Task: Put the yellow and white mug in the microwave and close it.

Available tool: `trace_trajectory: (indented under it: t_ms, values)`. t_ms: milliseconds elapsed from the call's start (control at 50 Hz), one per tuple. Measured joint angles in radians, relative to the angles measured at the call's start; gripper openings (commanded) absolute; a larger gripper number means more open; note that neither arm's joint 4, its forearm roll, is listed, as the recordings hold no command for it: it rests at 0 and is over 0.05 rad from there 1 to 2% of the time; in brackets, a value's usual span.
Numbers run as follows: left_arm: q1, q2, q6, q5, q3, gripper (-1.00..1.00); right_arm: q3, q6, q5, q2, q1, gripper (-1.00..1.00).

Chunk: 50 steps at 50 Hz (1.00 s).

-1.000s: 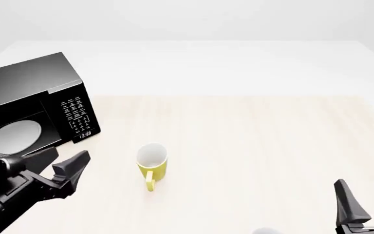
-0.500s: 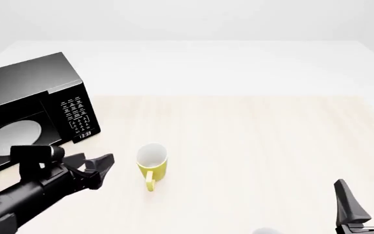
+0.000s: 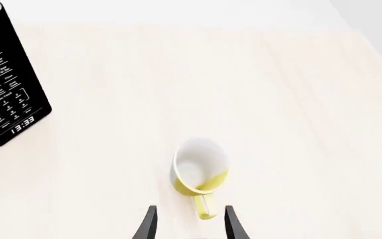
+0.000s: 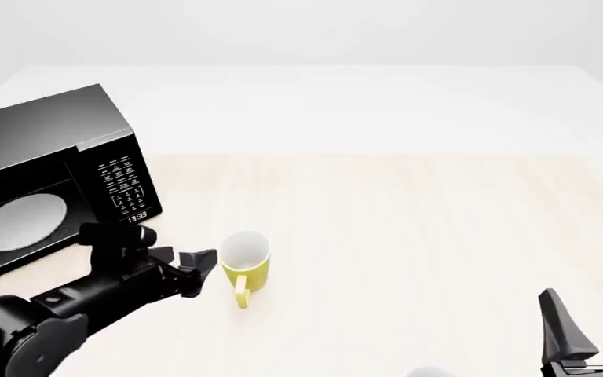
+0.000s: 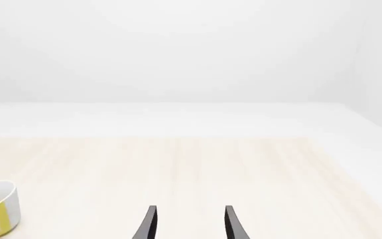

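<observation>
mug: the yellow and white mug stood upright on the surface, white inside showing, handle pointing back toward the arms' side

mug spot: out on the light wood, just right of the microwave's front corner, not inside it

microwave: black microwave sat at the left, white turntable plate visible in the cavity, keypad panel with a clock reading 13:33

left end effector: the left end effector was just left of the mug, fingers spread apart, nothing in them; in the wrist view the handle sat between the fingertips

right end effector: the right end effector was low at the right, well apart from the mug, fingers apart, holding nothing
</observation>
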Motion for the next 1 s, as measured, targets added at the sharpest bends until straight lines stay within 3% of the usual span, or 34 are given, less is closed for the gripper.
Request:
trace_trajectory:
  t_ms: [440,1000]
  values:
    - [-0.065,0.157,-0.090,-0.097,0.013,1.00,0.000,0.000,0.000,0.000,0.000,1.00]
    - [-0.081,0.301,-0.127,-0.183,-0.006,1.00,0.000,0.000,0.000,0.000,0.000,1.00]
